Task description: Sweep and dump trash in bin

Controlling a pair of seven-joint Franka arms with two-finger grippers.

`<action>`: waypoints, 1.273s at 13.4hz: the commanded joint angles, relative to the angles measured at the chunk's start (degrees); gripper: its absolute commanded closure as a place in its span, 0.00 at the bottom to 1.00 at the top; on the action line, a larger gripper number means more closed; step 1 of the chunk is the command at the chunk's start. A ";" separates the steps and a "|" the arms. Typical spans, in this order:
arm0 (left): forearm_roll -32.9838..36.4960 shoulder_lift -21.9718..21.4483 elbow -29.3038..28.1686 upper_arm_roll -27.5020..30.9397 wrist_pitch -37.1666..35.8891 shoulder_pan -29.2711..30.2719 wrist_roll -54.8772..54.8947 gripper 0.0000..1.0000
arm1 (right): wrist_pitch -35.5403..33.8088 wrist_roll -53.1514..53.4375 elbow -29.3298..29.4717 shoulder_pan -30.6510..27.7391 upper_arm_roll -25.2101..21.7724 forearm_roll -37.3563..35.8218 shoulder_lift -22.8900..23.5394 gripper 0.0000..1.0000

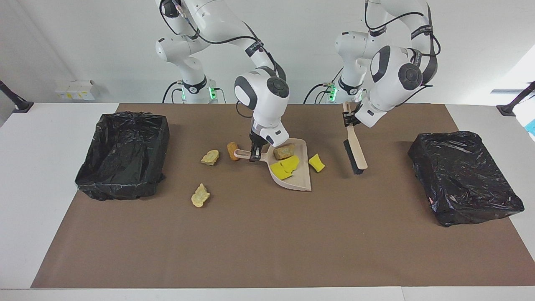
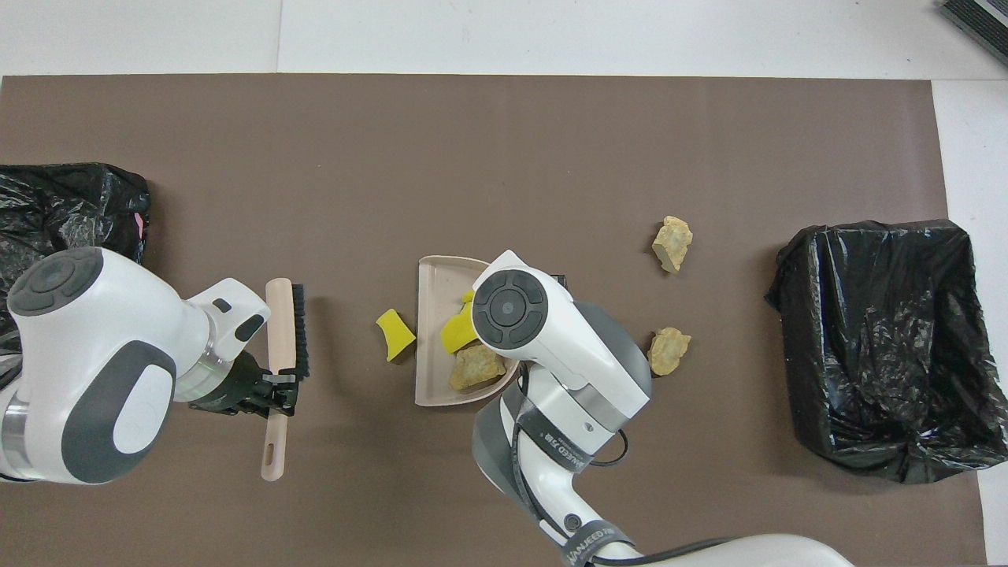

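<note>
R gripper (image 1: 255, 155) is pinched on the dustpan handle (image 1: 246, 153), fingers pressed against the thin beige stem, wrist pointing straight down. Dustpan (image 1: 297, 180) is held with its handle up off the mat, roughly mid-table; its handle points toward the R arm's end, its open mouth toward the L arm's end, so the long axis runs along the table's length. In the pan: 1 tan-brown lump (image 1: 284, 151) nearer the robots, and bright yellow pieces (image 1: 285, 167) just beside it.

Just outside the pan mouth, 1 yellow lump (image 1: 316, 162) lies on the mat, apart from the lip. By the handle's tip: 1 orange-brown lump (image 1: 232, 150). Then 1 pale tan lump (image 1: 210, 157) further toward the R arm's end, and 1 more pale tan lump (image 1: 200, 195) farther from the robots.

L gripper (image 1: 349, 119) is clamped on the brush (image 1: 355, 142) handle, right next to the bristle head. Brush is held well above the mat, long axis running away from the robots; bristles (image 2: 299, 329) face the pan.

Surface: brown mat (image 1: 267, 242) over a white table (image 1: 42, 167). 1 open black-lined bin (image 1: 124, 155) at the R arm's end, 1 black-bagged bin (image 1: 464, 175) at the L arm's end. Plain white wall (image 1: 83, 42) at the robots' end; small white boxes (image 1: 77, 89) at its foot.
</note>
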 commanded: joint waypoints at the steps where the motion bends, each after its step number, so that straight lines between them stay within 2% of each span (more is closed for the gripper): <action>1: -0.31 -0.18 -2.83 -0.75 2.64 -1.18 0.00 1.00 | -4.12 -1.12 0.79 0.71 0.31 -3.45 -1.23 1.00; 5: -1.10 -0.19 -4.15 -0.66 3.07 -11.01 -0.79 1.00 | -3.52 3.17 1.76 3.08 0.49 -3.63 0.61 1.00; 9: -3.82 -0.45 -3.63 -0.84 2.02 -15.86 -0.71 1.00 | -1.15 5.99 4.04 3.79 0.49 -2.58 3.68 1.00; 14: -4.01 -0.36 0.76 -0.57 -2.88 -14.81 0.43 1.00 | 1.66 7.32 4.75 2.57 0.66 -2.31 4.05 1.00; 17: -2.95 -0.36 1.38 -0.40 -4.92 -14.28 1.93 1.00 | 1.67 7.05 4.75 1.77 0.66 -0.64 3.61 1.00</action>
